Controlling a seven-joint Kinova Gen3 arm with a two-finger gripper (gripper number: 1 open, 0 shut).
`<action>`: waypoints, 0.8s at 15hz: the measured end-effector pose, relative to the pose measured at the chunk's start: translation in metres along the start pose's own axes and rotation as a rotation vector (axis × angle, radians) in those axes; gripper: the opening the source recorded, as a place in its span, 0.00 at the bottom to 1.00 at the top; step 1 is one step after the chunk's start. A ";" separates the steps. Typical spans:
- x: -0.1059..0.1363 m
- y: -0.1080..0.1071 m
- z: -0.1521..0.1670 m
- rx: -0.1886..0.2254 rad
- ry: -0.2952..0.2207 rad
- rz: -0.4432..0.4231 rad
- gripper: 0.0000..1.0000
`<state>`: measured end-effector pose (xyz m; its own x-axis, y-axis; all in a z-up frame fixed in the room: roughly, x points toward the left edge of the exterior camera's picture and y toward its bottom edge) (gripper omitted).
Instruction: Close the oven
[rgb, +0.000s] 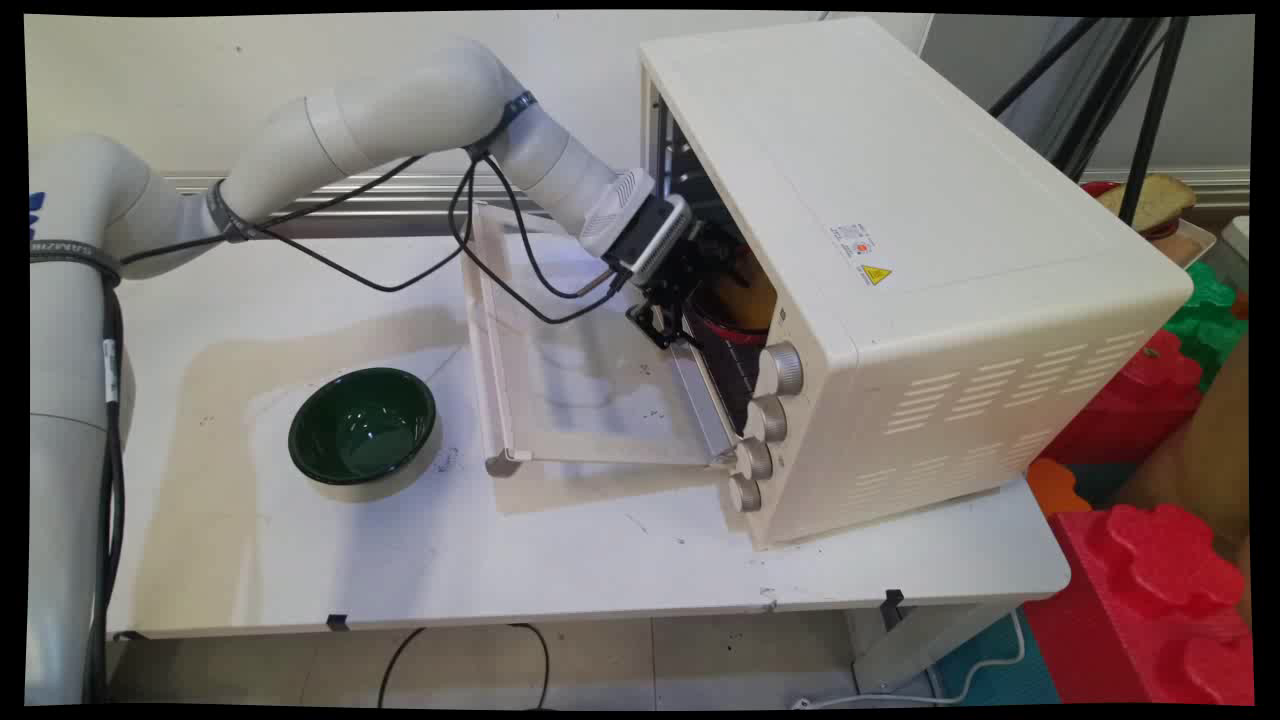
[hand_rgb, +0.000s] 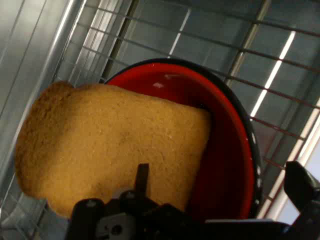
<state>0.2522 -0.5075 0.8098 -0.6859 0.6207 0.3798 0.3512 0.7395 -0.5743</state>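
We see the gripper (rgb: 672, 300) inside the toaster oven (rgb: 900, 270) mouth, tight between its walls above the wire rack (hand_rgb: 280, 75); jaws spread astride the red bowl (hand_rgb: 225, 150) rim beside the bread slice (hand_rgb: 110, 145); green bowl (rgb: 362, 432) well apart.

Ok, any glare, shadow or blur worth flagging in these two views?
Main view: sharp; the green bowl shows a glossy highlight, the open oven door casts a soft shadow on the table. Hand view: bread slice and red bowl clear, gripper linkage dark and soft.
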 end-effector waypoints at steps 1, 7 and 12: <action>-0.001 0.002 -0.005 0.002 0.002 -0.018 1.00; -0.005 0.020 -0.050 0.025 0.031 -0.177 1.00; -0.009 0.040 -0.094 0.042 0.053 -0.295 1.00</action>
<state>0.3324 -0.4586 0.8514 -0.7199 0.3946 0.5711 0.1148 0.8791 -0.4627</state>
